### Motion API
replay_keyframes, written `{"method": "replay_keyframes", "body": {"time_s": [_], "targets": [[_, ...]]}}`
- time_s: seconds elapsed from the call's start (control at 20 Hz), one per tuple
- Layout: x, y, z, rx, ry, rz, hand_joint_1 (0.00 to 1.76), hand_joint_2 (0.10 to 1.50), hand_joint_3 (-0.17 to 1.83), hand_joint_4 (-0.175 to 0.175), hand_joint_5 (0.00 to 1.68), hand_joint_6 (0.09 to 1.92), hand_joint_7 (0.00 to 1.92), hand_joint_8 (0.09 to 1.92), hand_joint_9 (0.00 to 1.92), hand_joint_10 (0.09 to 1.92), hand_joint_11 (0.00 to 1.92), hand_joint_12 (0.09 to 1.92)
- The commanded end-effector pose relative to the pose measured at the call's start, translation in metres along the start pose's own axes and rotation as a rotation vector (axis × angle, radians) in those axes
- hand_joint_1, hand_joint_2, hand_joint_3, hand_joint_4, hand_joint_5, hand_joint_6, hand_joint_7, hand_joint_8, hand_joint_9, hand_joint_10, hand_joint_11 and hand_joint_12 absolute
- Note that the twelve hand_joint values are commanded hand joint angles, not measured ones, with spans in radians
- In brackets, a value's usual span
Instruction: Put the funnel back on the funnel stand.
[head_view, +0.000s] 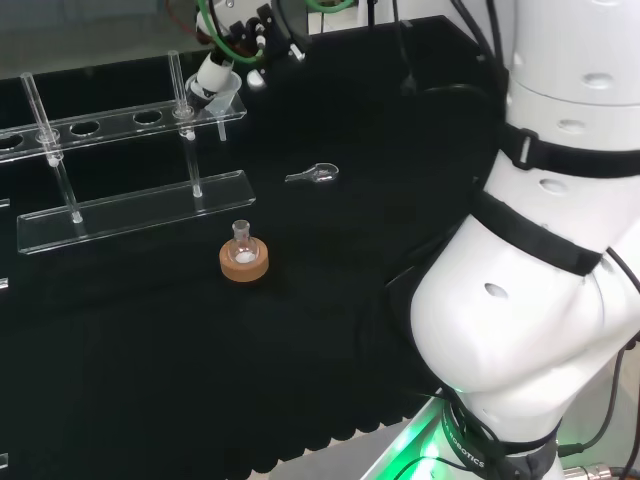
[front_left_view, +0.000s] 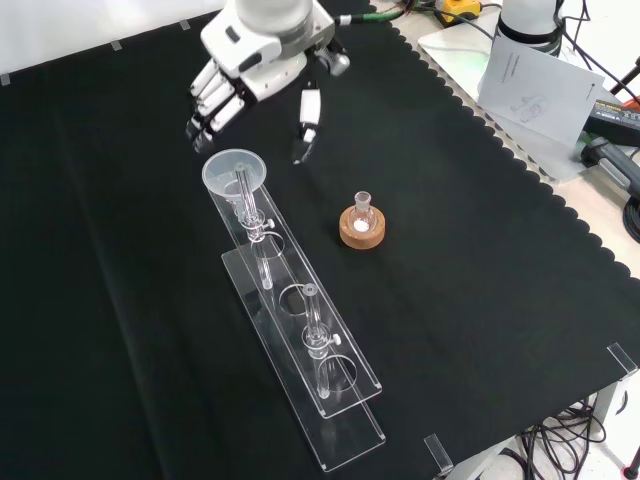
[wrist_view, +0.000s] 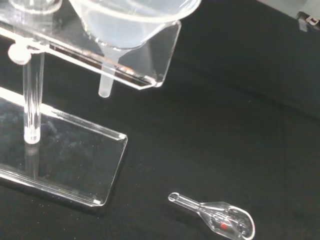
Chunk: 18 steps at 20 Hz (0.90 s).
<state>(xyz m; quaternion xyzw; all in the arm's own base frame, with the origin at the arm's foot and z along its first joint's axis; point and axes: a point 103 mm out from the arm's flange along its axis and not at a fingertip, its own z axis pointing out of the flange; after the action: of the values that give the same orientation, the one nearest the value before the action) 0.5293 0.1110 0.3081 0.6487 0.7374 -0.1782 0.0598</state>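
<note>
The clear plastic funnel (front_left_view: 234, 171) sits in the end hole of the clear acrylic funnel stand (front_left_view: 342, 438). In the wrist view the funnel's cone (wrist_view: 131, 22) rests on the upper shelf (wrist_view: 152, 62), and its stem (wrist_view: 106, 86) hangs through, above the base plate (wrist_view: 65, 165). The hand (front_left_view: 256, 68) hovers just beyond the funnel in the front view. Its fingers (front_left_view: 208, 108) and thumb (front_left_view: 306, 128) are spread and apart from the funnel's rim, holding nothing. In the head view the hand (head_view: 240, 42) is up behind the funnel (head_view: 222, 96) at the right end of the stand (head_view: 115, 122).
A small round flask on a cork ring (front_left_view: 362, 226) stands right of the stand in the front view (head_view: 244, 259). A small pear-shaped glass flask (head_view: 316, 174) lies on the cloth (wrist_view: 220, 221). Papers and cables (front_left_view: 535, 85) lie past the cloth's scalloped edge.
</note>
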Motion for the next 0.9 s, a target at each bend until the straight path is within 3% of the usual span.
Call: {"method": "replay_keyframes", "body": {"time_s": [0.05, 0.45, 0.9], "targets": [[-0.029, -0.044, -0.013, -0.027, 0.052, 0.094, 0.46, 0.66, 0.29, -0.026, 0.37, 0.09, 0.22, 0.69, 0.51, 0.65, 0.46, 1.37], [-0.055, -0.086, -0.02, -0.033, 0.074, 0.181, 0.47, 0.68, 0.28, -0.026, 0.38, 0.09, 0.24, 0.69, 0.53, 0.64, 0.47, 1.37], [-0.069, -0.134, -0.014, -0.007, 0.087, 0.245, 0.49, 0.7, 0.26, -0.026, 0.39, 0.09, 0.27, 0.67, 0.56, 0.61, 0.47, 1.36]]}}
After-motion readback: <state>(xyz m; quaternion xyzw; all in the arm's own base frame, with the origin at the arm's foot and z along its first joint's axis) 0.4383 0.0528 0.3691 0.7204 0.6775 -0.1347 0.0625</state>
